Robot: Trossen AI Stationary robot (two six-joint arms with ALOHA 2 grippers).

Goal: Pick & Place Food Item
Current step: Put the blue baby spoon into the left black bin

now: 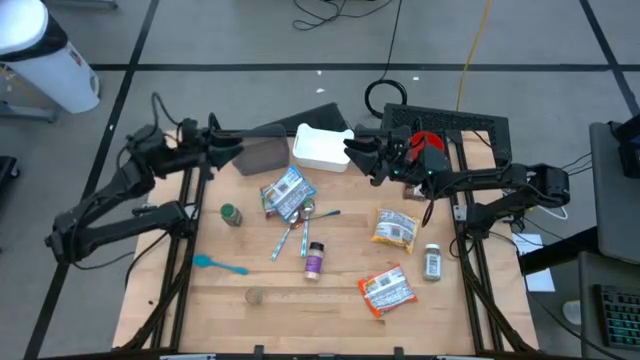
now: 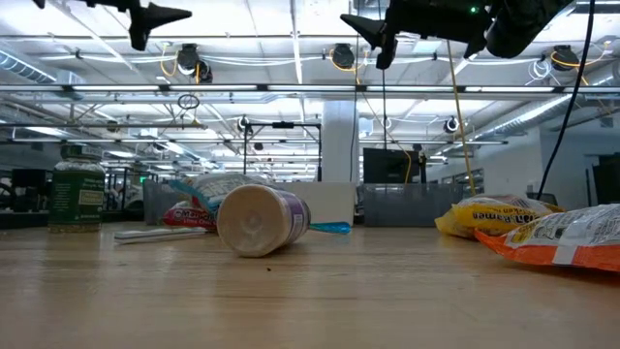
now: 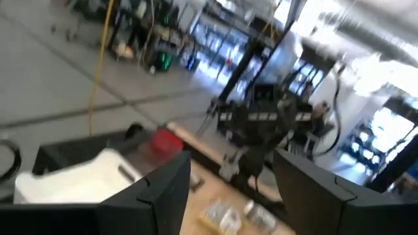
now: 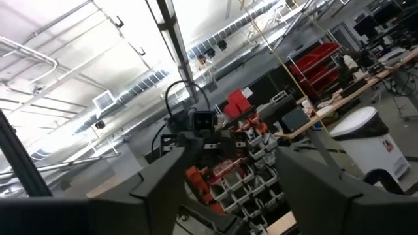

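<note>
Food items spread flat on wooden tabletop: orange crinkled snack bag near front right, yellow snack bag behind it, blue-white packet at centre. Print on all bags too small to read; partial yellow-bag lettering in low view illegible. White rectangular container at rear, empty. Purple-labelled bottle lying down, green-lidded jar upright, spice shaker, metal spoons, teal utensil. Right hand raised beside container, fingers parted, holding nothing. Left hand raised at rear left, parted, empty.
</note>
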